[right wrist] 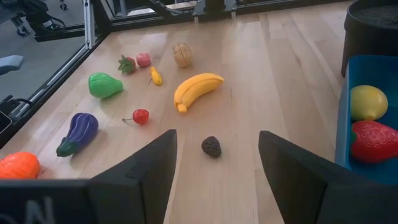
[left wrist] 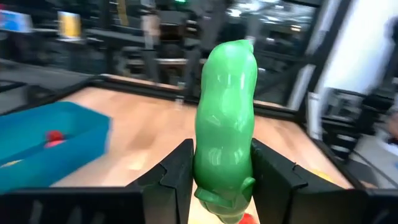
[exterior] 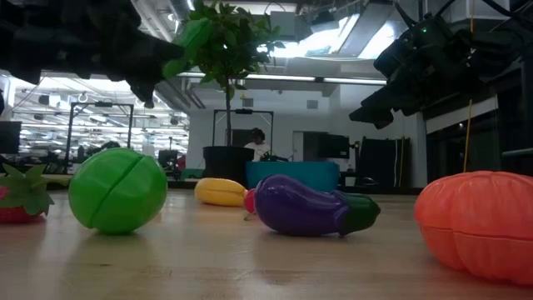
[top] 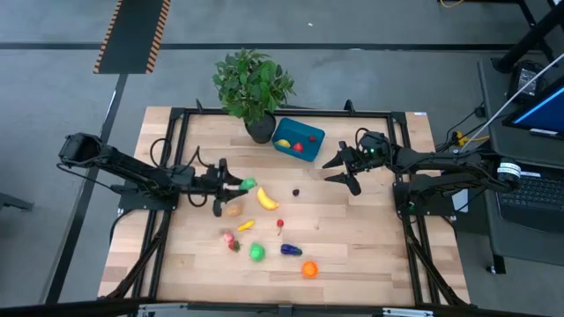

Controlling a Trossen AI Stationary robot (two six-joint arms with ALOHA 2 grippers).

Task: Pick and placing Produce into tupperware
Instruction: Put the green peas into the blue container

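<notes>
Green pepper-shaped piece [left wrist: 225,124] is clamped between the left gripper's [top: 236,186] fingers [left wrist: 169,180], sticking out past the tips and held off the table. Teal tupperware [top: 298,139] sits ahead of that gripper, across open tabletop, with a yellow piece [top: 284,143] and a red strawberry-like piece [right wrist: 374,140] already inside.

Obstacles near the left gripper: yellow banana [top: 267,199] just ahead of it, roughly on the line toward the tupperware; tan ridged piece [top: 233,210] directly under/beside the tips. Small dark lump [top: 296,191] lies between the two grippers. Potted plant [top: 254,84] stands touching or nearly touching the tupperware's corner on the left arm's side, its dark pot [right wrist: 372,34] right against the blue wall in the right wrist view.

Right gripper [top: 342,167] hovers just beside the tupperware on its own arm's side, jaws apart, nothing between them. Dark lump is the closest thing in front of it, centred between its fingers [right wrist: 144,168] in its wrist view.

Rest of the produce sits farther from both grippers, toward the table's near edge:
- small yellow piece [top: 246,225]
- red cherry [top: 280,224]
- strawberry [top: 233,243] and pink piece [top: 226,235], touching or nearly
- green round piece [top: 256,253]
- purple eggplant [top: 291,250]
- orange pumpkin-like piece [top: 309,269]

Wooden table [top: 370,255] has a black frame [top: 405,220] running round the work area.
</notes>
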